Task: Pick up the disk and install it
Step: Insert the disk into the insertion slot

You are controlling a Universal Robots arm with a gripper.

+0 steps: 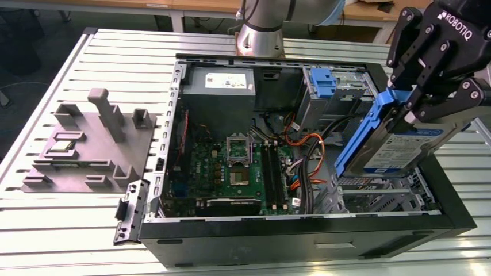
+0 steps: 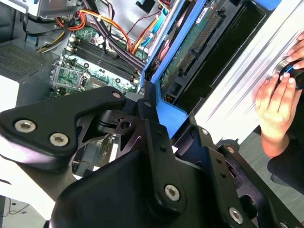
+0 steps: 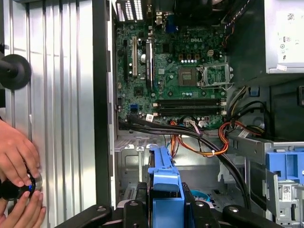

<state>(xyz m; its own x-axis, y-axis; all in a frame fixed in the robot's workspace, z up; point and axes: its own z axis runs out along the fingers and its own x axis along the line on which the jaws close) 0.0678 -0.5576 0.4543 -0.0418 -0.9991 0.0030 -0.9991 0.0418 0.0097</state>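
hand (image 1: 434,112) clamping tilted disk (image 1: 395,147), above open case (image 1: 307,227)

Even, diffuse overhead light fills the exterior view, washing the slatted table (image 1: 69,241) pale toward seven o'clock (mild glare, soft shadows). The interior of the open case (image 1: 307,236) sits dimmer, and the black gripper (image 1: 424,106) at two o'clock shows little surface detail.

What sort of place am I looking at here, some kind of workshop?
Probably a robotics lab bench: a gripper holds a disk over an open computer case on a slatted metal table.
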